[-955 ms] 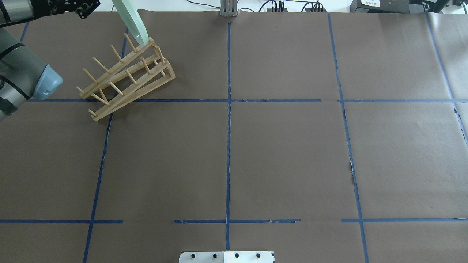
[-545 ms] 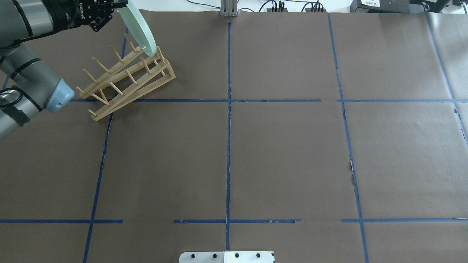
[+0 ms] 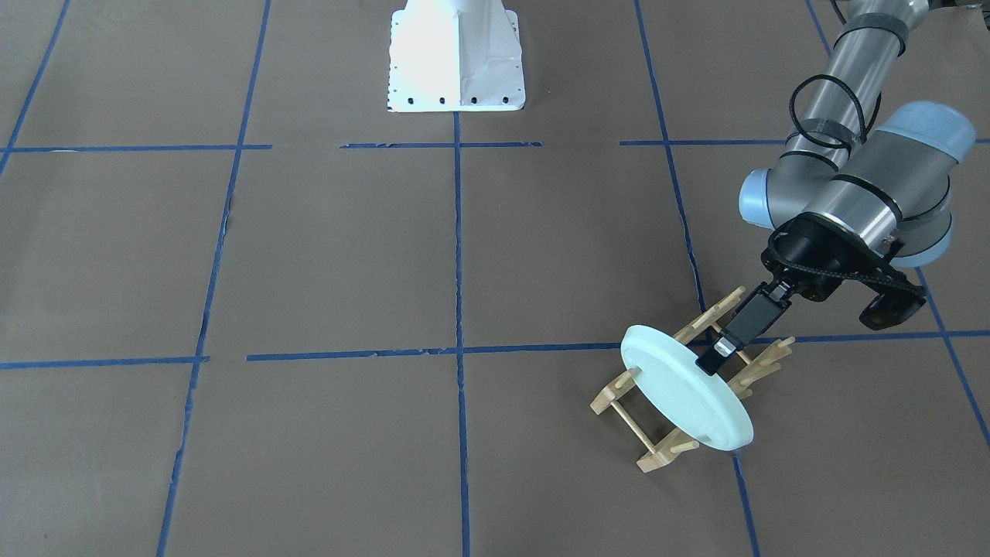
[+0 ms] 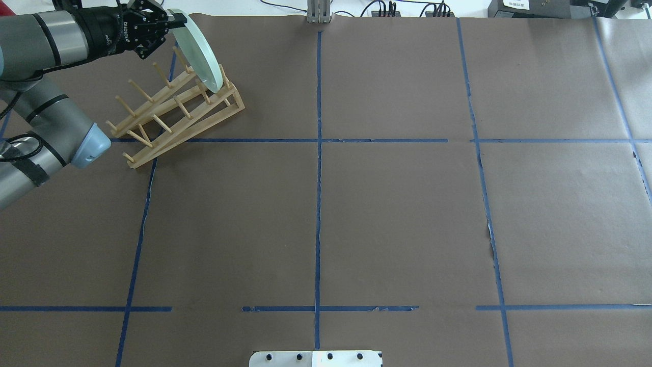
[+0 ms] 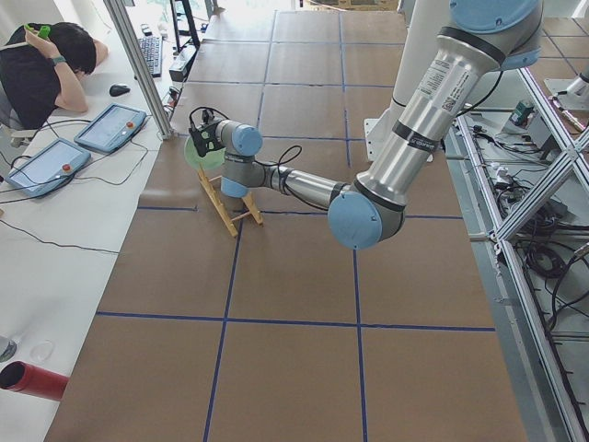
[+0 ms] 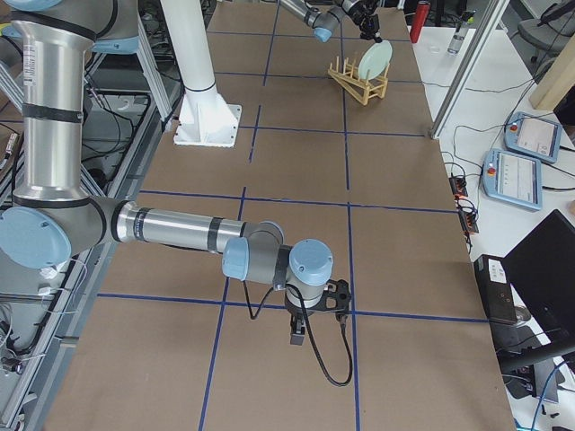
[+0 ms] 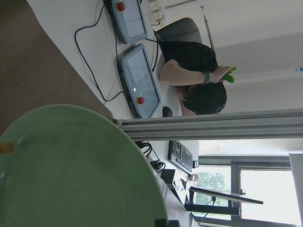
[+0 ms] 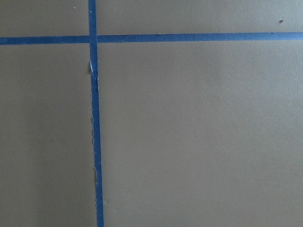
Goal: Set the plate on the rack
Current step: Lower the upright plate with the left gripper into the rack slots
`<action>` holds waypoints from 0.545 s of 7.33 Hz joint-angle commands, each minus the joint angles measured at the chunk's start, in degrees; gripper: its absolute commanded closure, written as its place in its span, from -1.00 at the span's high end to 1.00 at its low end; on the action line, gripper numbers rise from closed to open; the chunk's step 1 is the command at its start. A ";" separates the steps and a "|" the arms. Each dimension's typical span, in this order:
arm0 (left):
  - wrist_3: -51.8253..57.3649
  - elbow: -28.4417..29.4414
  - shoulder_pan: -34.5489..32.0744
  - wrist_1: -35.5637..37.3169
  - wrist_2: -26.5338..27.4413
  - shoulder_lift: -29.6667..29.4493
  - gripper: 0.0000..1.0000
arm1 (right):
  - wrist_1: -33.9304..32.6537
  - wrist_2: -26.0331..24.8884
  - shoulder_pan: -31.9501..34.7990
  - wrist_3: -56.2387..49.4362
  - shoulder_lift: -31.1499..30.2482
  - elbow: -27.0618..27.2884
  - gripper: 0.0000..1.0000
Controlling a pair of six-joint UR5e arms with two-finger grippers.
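Note:
The pale mint-green plate [image 4: 199, 57] stands on edge, tilted, with its lower rim down among the pegs at the far end of the light wooden rack [image 4: 173, 113]. My left gripper [image 4: 172, 22] is shut on the plate's upper rim. In the front-facing view one finger [image 3: 719, 352] lies across the plate [image 3: 681, 391] over the rack [image 3: 657, 452]. The plate fills the lower left of the left wrist view [image 7: 80, 170]. My right gripper [image 6: 314, 310] hangs low over the table far from the rack; I cannot tell if it is open or shut.
The rack sits at the table's far left corner, near the edge. The white robot pedestal [image 3: 456, 58] stands at the near middle. Beyond the table edge are teach pendants [image 5: 110, 127] and a seated person [image 5: 41, 64]. Blue tape lines grid the brown table.
My left gripper has come in from the far left and carried the plate down and to the right, so its lower rim now sits among the rack's end pegs.

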 commanded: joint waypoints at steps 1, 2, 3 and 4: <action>0.50 0.27 0.05 0.17 -0.04 0.15 -1.00 | 0.00 0.00 0.04 0.00 0.00 0.06 1.00; 1.20 0.27 0.23 0.18 0.05 0.67 -0.70 | 0.00 0.00 0.04 0.00 0.00 0.06 1.00; 1.73 0.27 0.23 0.18 0.05 0.94 0.08 | 0.00 0.00 -0.05 0.00 0.00 0.06 1.00; 2.08 -0.08 0.23 1.48 -0.04 0.94 0.99 | 0.00 0.00 0.04 0.00 0.00 -0.03 1.00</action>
